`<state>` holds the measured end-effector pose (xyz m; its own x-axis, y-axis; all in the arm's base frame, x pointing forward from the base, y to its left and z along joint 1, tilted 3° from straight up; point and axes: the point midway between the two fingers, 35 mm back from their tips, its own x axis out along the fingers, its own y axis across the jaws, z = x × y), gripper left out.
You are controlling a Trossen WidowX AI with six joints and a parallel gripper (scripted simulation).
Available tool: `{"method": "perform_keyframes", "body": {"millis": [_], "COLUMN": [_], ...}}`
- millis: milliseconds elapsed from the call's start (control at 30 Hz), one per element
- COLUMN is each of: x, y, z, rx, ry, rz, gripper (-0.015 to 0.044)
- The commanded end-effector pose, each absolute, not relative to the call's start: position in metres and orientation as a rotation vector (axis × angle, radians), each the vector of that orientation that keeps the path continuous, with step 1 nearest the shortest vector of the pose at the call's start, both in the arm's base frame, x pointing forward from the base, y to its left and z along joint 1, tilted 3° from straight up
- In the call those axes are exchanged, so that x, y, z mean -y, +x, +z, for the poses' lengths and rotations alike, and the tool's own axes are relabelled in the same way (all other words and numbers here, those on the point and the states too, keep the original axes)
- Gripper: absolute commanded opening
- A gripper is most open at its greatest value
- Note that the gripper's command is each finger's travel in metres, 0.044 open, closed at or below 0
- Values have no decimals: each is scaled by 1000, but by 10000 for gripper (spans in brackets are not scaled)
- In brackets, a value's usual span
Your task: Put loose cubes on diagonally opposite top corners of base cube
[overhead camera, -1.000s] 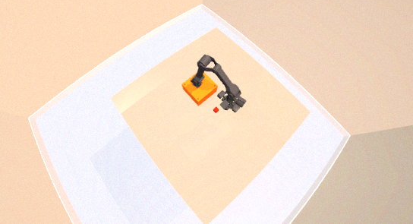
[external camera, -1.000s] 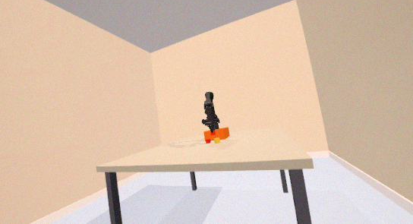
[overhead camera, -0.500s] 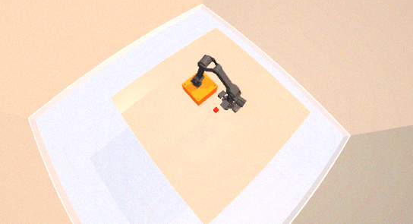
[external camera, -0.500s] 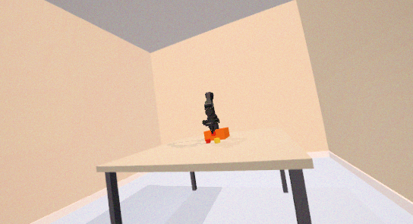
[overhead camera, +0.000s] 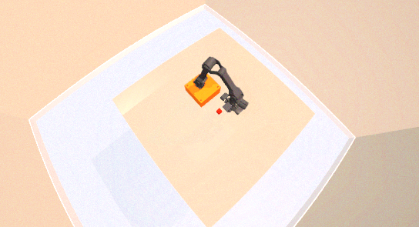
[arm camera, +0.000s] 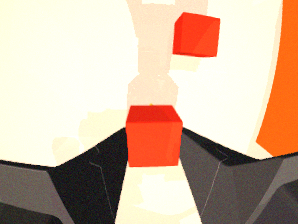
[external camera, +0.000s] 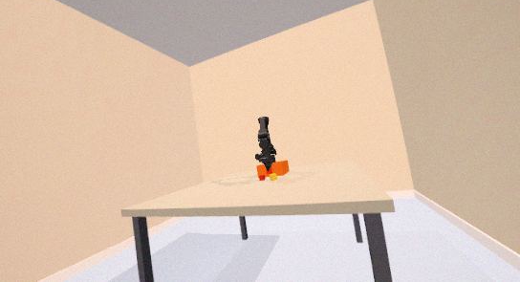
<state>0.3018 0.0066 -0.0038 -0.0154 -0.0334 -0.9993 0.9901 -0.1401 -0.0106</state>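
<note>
My gripper [overhead camera: 232, 103] [external camera: 269, 168] [arm camera: 152, 132] is shut on a red cube [external camera: 270, 171] [arm camera: 153, 142], which sits squarely between the fingertips in the wrist view. The other loose red cube [overhead camera: 219, 111] [external camera: 261, 178] [arm camera: 196, 37] stands on the table, ahead and to the right of the held cube in the wrist view. The yellow base cube [external camera: 273, 177] stands on the table beside the loose red cube in the exterior view, with the held cube showing above and behind it. The arm hides the yellow cube in the top view. Only a tiny yellow speck shows past the held cube in the wrist view.
The orange block [overhead camera: 208, 95] [external camera: 281, 168] [arm camera: 289, 75] under the arm's base is close to the cubes, at the right edge of the wrist view. The table [overhead camera: 185, 145] [external camera: 239, 195] extends around them.
</note>
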Motion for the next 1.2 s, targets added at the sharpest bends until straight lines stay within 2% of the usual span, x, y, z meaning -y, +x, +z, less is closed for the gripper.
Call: {"method": "perform_keyframes", "body": {"millis": [0, 633, 767, 1167], "x": [-7, -7, -7, -7], "y": [300, 300, 300, 301], "z": [-6, -7, -7, 7], "rx": [-1127, -1127, -1127, -1125], "ry": [1283, 1283, 1283, 1279], "rz": [-1343, -1342, -1342, -1339], "gripper": [105, 105, 205, 205]}}
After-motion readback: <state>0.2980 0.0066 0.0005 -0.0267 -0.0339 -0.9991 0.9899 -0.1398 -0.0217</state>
